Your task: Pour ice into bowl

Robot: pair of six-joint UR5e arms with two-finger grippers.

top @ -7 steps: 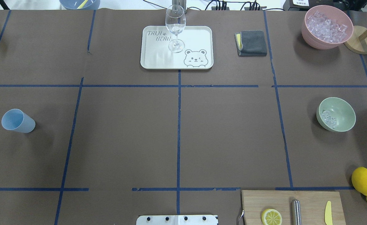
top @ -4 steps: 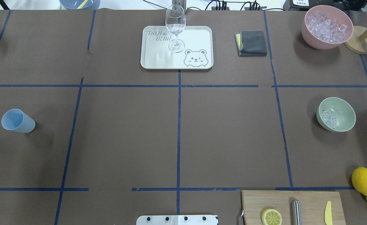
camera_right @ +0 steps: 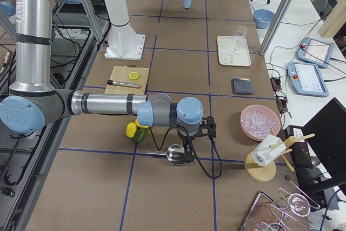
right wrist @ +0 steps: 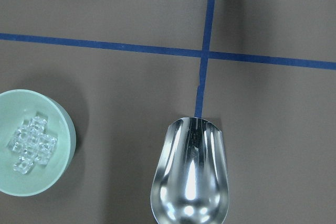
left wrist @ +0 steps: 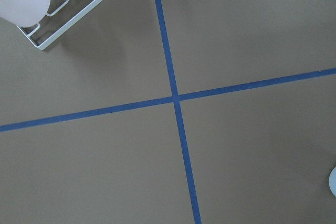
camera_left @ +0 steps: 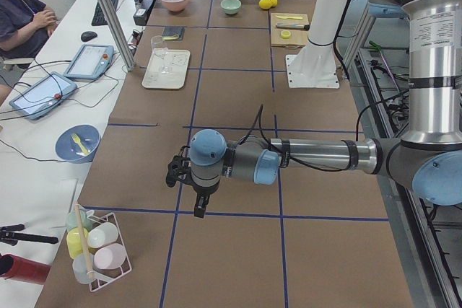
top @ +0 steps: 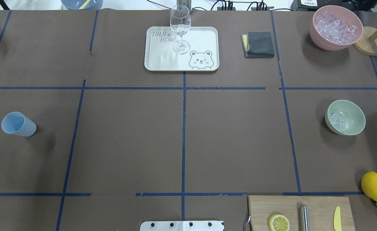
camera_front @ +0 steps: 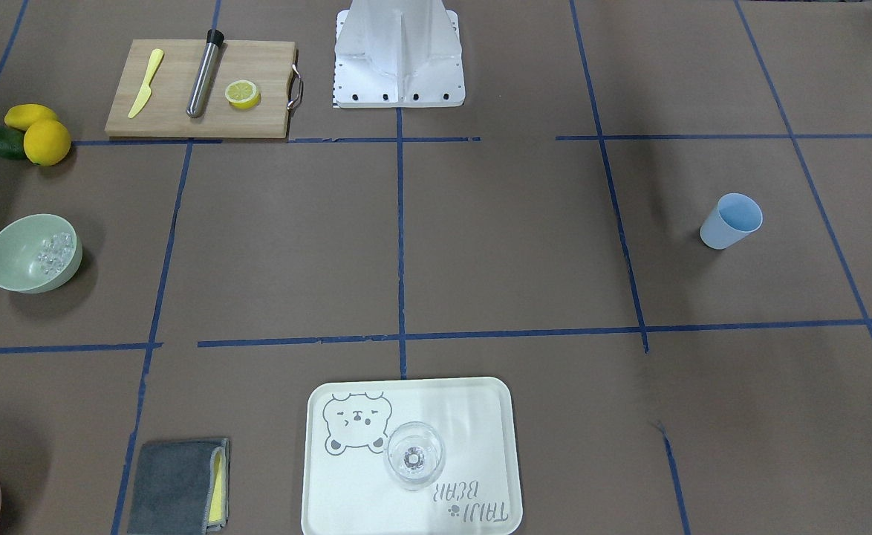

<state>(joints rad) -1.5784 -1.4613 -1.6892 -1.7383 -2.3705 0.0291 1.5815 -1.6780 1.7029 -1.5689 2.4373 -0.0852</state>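
Note:
The pale green bowl point(top: 353, 110) stands at the table's right side with a small cluster of clear ice point(top: 337, 122) in it. The right wrist view shows the bowl point(right wrist: 59, 124) and the ice point(right wrist: 32, 145) at lower left, with an empty metal scoop point(right wrist: 191, 182) beside them on the table. In the exterior right view my right gripper point(camera_right: 187, 147) hangs just over the scoop point(camera_right: 175, 153); I cannot tell whether it is open or shut. My left gripper point(camera_left: 198, 207) hovers over the table's far left end, also impossible to judge.
A pink bowl point(top: 317, 36) full of ice stands at the back right beside a wooden stand point(top: 370, 45). A tray point(top: 203, 38) with a wine glass, a grey cloth point(top: 259, 44), a blue cup point(top: 17, 124), a cutting board point(top: 318, 205) and lemons point(top: 373, 185) are around.

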